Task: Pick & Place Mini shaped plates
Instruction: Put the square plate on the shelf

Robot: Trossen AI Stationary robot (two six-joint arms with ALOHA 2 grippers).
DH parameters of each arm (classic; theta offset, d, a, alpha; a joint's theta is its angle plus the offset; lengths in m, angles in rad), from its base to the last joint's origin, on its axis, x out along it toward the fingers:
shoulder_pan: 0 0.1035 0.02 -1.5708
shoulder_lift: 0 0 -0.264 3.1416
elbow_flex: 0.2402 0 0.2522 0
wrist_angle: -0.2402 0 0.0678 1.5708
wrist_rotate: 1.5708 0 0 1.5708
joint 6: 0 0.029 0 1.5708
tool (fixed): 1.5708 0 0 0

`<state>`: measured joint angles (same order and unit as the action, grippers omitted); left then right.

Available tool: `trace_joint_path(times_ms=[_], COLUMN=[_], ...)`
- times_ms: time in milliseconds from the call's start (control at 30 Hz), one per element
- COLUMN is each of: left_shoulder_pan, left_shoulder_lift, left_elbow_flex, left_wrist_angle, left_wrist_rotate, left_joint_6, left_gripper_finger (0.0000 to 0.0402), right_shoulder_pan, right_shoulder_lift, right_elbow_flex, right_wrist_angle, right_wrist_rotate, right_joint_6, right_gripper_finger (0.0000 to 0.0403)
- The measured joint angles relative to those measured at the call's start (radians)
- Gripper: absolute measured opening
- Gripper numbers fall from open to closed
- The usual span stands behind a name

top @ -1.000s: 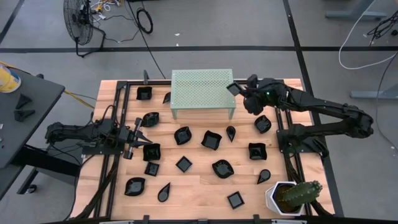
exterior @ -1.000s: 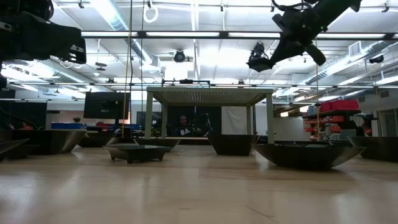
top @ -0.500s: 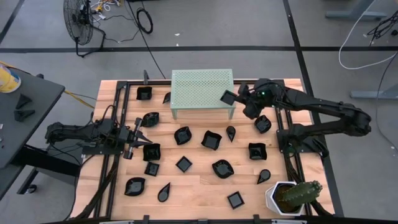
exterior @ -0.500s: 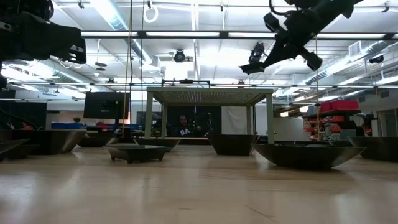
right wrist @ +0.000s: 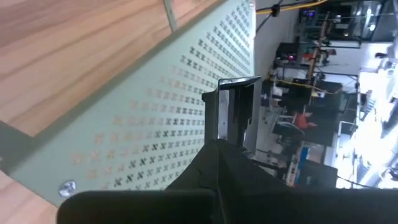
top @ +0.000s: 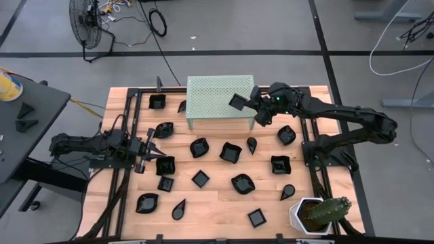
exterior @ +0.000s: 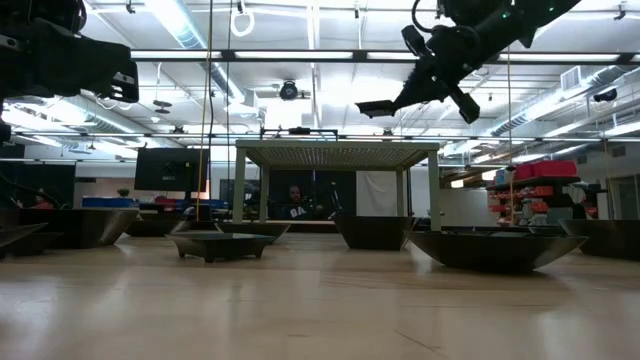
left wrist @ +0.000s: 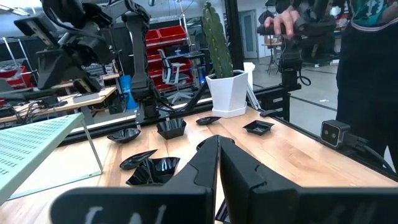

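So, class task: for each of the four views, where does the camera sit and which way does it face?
High: overhead, straight down; both arms, green stand.
Low: table height, level; right pincer holding a small plate above the stand.
Left wrist: past the shut left pincer toward the cactus pot.
Right wrist: along its fingers onto the stand.
All four show the stand.

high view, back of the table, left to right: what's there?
Square mini plate → pale green perforated stand → mini plate held over the stand → right claw shut on it.
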<state>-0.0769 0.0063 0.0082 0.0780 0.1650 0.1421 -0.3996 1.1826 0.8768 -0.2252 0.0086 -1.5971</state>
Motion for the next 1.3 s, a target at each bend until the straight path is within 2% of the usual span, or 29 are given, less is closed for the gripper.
trace_joint_path(times_ms=[100,367,533,900,1300], left_shoulder_pan=[0.0,0.0,0.0,0.0,0.0], left_shoulder_lift=[0.0,0.0,0.0,0.0,0.0], left_elbow_flex=[0.0,0.0,0.0,0.0,0.0], left_wrist_angle=[0.0,0.0,0.0,0.0,0.0], left_wrist_rotate=[0.0,0.0,0.0,0.0,0.0], left_joint_6=[0.0,0.0,0.0,0.0,0.0], left_gripper_finger=[0.0023,0.0023,0.0023,0.0023,0.0023], right_shoulder_pan=[0.0,0.006,0.026,0.056,0.056], right_shoulder_lift=[0.014,0.033,0.041,0.093,0.139], right_elbow_flex=[0.0,0.0,0.0,0.001,0.0], right_wrist_angle=[0.0,0.002,0.0,-0.006,-0.005], right_wrist_rotate=[0.016,0.07,0.153,0.221,0.246], right_joint_6=[0.015,0.179,0.278,0.359,0.324], right_gripper_finger=[0.0,0.0,0.0,0.0,0.0])
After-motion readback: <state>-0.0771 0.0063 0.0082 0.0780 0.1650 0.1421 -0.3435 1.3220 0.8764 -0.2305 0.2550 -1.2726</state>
